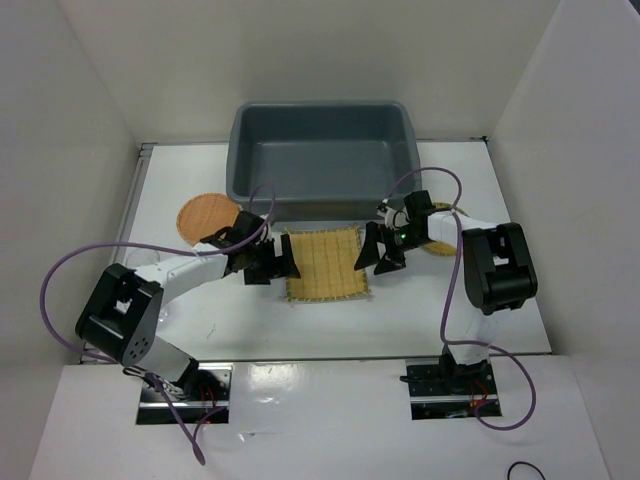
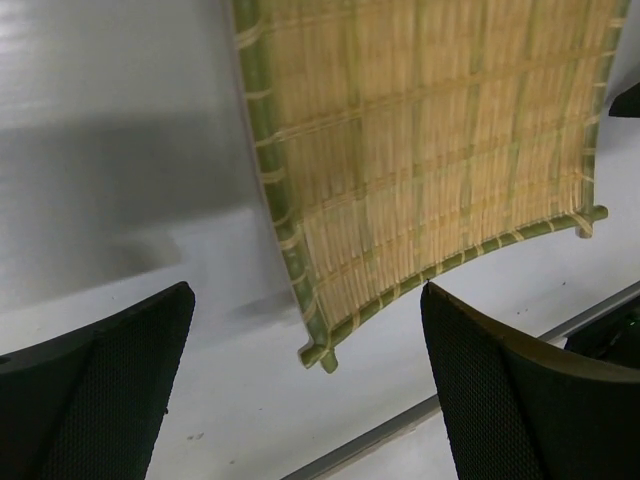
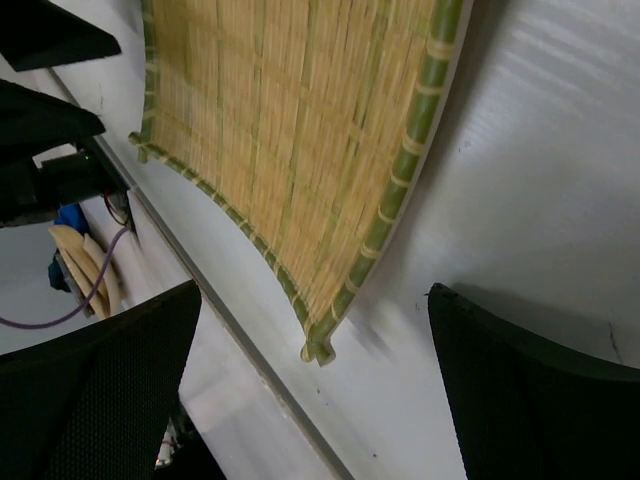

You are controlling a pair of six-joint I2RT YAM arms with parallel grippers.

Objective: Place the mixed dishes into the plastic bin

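The square tan woven bamboo mat (image 1: 323, 263) lies flat on the white table just in front of the dark grey plastic bin (image 1: 320, 160). My left gripper (image 1: 285, 266) is open and empty at the mat's left edge; in the left wrist view the mat (image 2: 420, 150) has its near corner between the open fingers (image 2: 100, 400). My right gripper (image 1: 368, 256) is open and empty at the mat's right edge; the right wrist view shows the mat (image 3: 290, 130) with a corner between its fingers (image 3: 540, 400). The orange-brown plate (image 1: 207, 218) lies left of the bin. The round woven disc (image 1: 441, 243) is partly hidden behind my right arm. I cannot make out the clear cup.
White walls close in the table on the left, the back and the right. A metal strip (image 2: 400, 425) runs along the table's near edge. Purple cables (image 1: 75, 260) loop off both arms.
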